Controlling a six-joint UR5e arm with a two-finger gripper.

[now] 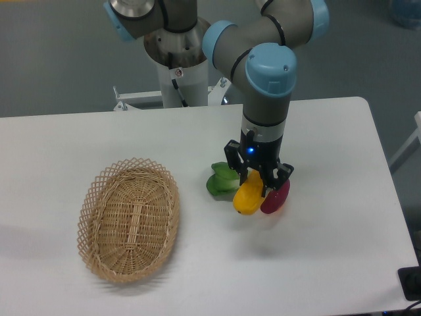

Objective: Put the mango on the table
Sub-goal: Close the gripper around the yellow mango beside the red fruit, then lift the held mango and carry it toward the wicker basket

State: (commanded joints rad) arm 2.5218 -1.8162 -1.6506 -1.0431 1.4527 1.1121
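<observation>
1. Pointing straight down over the right-centre of the table (99,131), the gripper (255,181) hangs from the arm's blue-capped wrist, a small blue light glowing on its black body.
2. Its two dark fingers are drawn in around the upper end of the mango (247,197), one finger on each side, so the fruit is pinched between them.
3. That mango hangs directly beneath the tool, its yellow-orange body sticking out below the fingertips and tilted down towards the left.
4. Its lower end hangs well clear of the white surface; a faint shadow lies on the tabletop below and to the right.
5. Just right of the mango, but well below it, is a dark red oval piece (276,197), partly behind the right finger.
6. Just left of it lies a green leafy vegetable (220,180), resting on the tabletop well below the left finger.
7. Well apart to the left sits an oval wicker basket (129,219), nothing visible inside it.
</observation>
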